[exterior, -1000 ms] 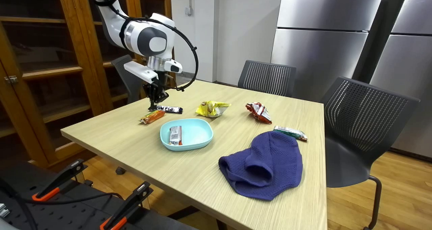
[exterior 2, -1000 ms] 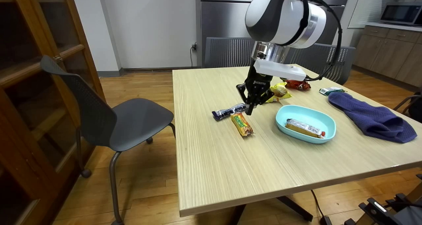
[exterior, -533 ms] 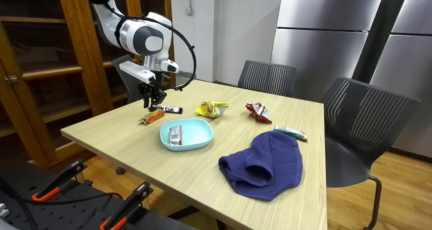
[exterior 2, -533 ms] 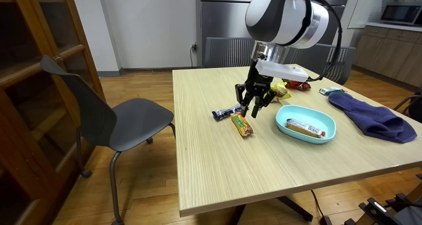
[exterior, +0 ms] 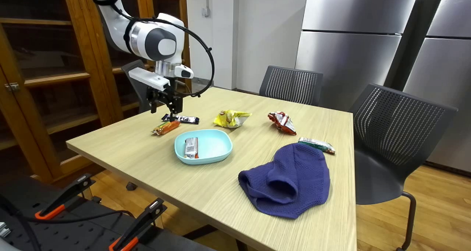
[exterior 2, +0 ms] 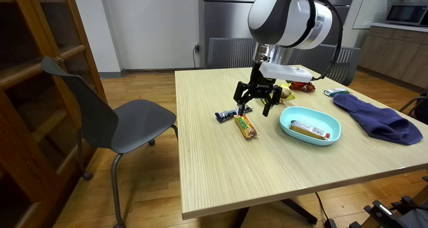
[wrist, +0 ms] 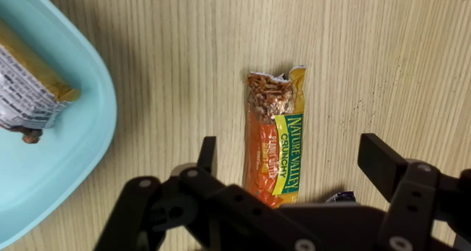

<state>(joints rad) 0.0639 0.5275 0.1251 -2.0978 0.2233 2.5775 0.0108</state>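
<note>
The gripper [exterior 2: 253,111] hangs over the table [exterior 2: 214,174] with its fingers [wrist: 382,162] spread wide apart. Below it the orange granola bar [wrist: 274,151] lies flat, printed face up. In the wrist view the bar shows between the two fingers, clear of both and nearer to the finger at that picture's left. Its crinkled end reaches past the fingertips towards the top of the view, while its opposite end runs behind the gripper's body. How high the fingertips stand above the bar is hard to tell.

Just beside the bar lies a dark-wrapped bar [exterior 2: 228,114]; whether the two touch cannot be made out. A light blue tray [exterior: 217,146], holding a wrapped bar [exterior: 191,148], stands near. Farther off are a yellow packet [exterior: 232,118], a red packet [exterior: 282,123], a green-and-white packet [exterior: 316,145] and a blue cloth [exterior: 303,170]
</note>
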